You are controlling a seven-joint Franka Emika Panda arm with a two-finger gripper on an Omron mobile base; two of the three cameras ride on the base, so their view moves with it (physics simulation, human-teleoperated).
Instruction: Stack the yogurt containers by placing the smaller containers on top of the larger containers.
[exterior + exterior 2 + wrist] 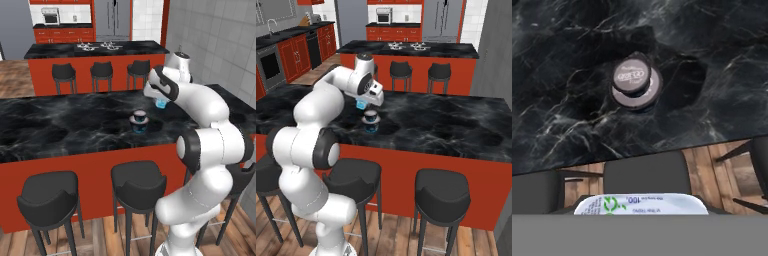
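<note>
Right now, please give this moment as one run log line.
gripper: shut on light-blue cup | above counter | small dark cup on large tub

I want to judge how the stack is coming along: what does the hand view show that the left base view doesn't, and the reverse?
Only the hand view: the printed lid of the small dark cup seen from above, sitting a little off-centre on the wide tub, and the light-blue cup's printed top at the bottom edge.
Only the left base view: the stack's side profile, with the light-blue cup in the gripper raised above and beyond it.
Both: the dark cup already on the tub, on the black marble counter, with stools below.
</note>
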